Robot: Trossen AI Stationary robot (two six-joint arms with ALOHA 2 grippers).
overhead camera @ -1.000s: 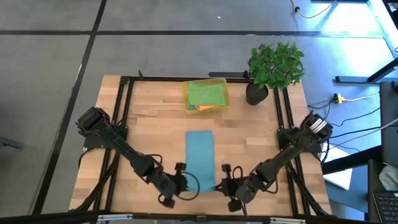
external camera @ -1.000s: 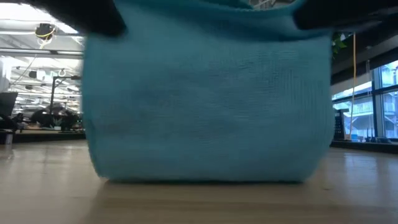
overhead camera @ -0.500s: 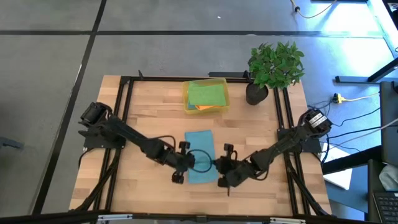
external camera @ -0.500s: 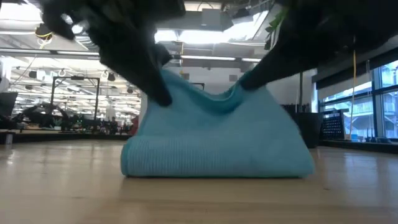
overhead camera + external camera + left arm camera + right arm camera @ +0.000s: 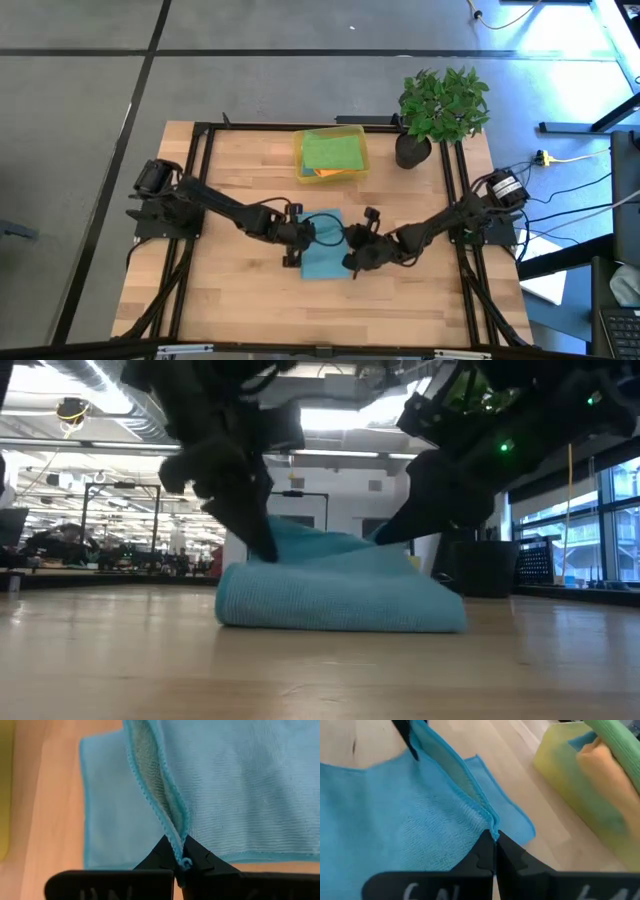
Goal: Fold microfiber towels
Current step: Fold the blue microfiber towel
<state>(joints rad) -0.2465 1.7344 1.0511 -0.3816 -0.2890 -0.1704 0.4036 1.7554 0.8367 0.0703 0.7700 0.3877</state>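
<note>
A teal-blue microfiber towel [image 5: 325, 262] lies on the wooden table [image 5: 220, 290], doubled over on itself, its lower layer flat on the wood. My left gripper [image 5: 300, 240] is shut on the left corner of the raised upper end, and my right gripper [image 5: 352, 248] is shut on its right corner. In the low view the upper end [image 5: 330, 545] sags between the left gripper [image 5: 262, 548] and the right gripper [image 5: 392, 535], and the fold [image 5: 340, 610] rests on the table toward the near edge. My left gripper pinches the upper end's left corner [image 5: 182, 851] between its two fingers, where two hemmed layers meet. The fingers slant down from the table's left. The corner is held a little above the lower layer, and the cloth sags slack toward the other gripper. My right gripper pinches the upper end's right corner [image 5: 492, 834] between its two fingers, on the hemmed edge of two layers. It comes slanting down from the table's right. This corner also hangs clear of the lower layer, with the rest of the towel on the table.
A translucent yellow bin [image 5: 360, 150] stands at the far middle with a green towel [image 5: 332, 152] on top and an orange one [image 5: 605, 767] beneath. A potted plant [image 5: 440, 105] stands at the far right. Bare wood lies near and to both sides.
Both grippers have moved from the near edge toward the far edge and sunk, carrying the towel's near end over the part that stayed on the table. The towel, a long strip hanging from them a second ago, now lies doubled and about half as long.
</note>
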